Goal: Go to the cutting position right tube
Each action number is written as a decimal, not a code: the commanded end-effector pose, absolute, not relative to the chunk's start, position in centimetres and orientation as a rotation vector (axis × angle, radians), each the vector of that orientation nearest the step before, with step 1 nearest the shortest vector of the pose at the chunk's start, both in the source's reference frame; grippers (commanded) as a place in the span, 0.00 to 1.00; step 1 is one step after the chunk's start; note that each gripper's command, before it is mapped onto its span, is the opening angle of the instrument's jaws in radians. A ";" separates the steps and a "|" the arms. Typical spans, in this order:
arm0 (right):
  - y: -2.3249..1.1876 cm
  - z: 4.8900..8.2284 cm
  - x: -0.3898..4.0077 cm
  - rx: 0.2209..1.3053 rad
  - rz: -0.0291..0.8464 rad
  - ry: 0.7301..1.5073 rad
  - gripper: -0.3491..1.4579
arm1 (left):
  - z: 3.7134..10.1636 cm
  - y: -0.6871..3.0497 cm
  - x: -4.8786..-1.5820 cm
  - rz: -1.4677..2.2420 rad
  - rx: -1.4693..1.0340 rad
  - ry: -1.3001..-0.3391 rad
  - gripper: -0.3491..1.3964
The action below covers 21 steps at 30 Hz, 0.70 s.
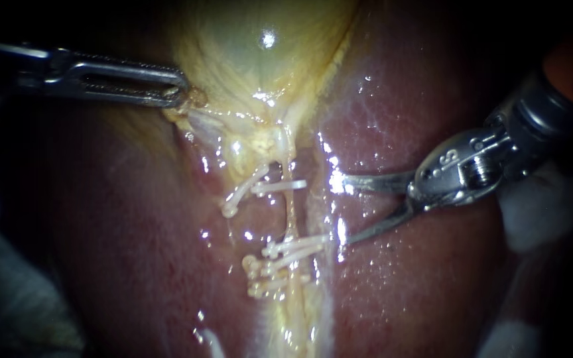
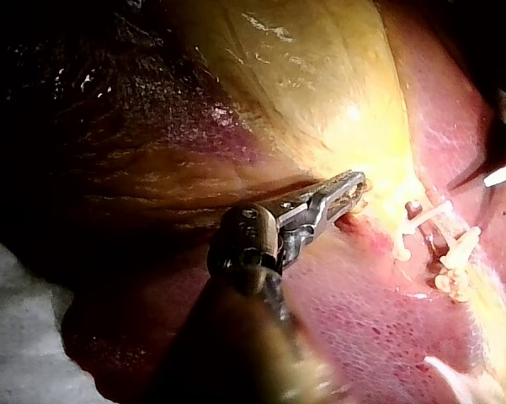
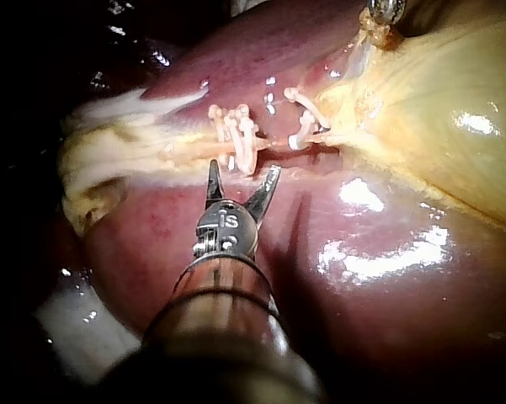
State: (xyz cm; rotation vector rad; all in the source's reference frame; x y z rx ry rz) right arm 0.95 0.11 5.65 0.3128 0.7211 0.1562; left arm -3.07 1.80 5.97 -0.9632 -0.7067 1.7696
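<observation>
All I can see of what carries everything is a pale cloth (image 1: 8,298). In the endoscope view it shows dimly down the left side and into the lower left corner. Lighter patches of it show at the right, past the tissue's rim. The liver (image 1: 134,232) lies directly on it, a broad, wet, reddish-brown mass that fills most of the view and covers nearly all the cloth. From my left wrist camera the cloth is whitish and bunched, touching the liver's dark outer edge. From my right wrist camera a glossy white fold (image 3: 76,320) lies against the liver's rim; I cannot tell whether it is the same cloth.
</observation>
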 end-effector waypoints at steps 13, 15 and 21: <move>0.12 5.68 1.10 0.334 0.143 0.728 0.99 | 5.36 1.89 -2.78 1.735 -0.974 -0.705 0.00; 0.11 5.71 1.16 0.353 0.137 0.733 0.99 | 5.34 1.88 -2.80 1.735 -0.973 -0.703 0.00; 0.04 5.93 1.30 0.487 0.174 0.787 0.99 | 5.34 1.87 -2.80 1.735 -0.973 -0.703 0.00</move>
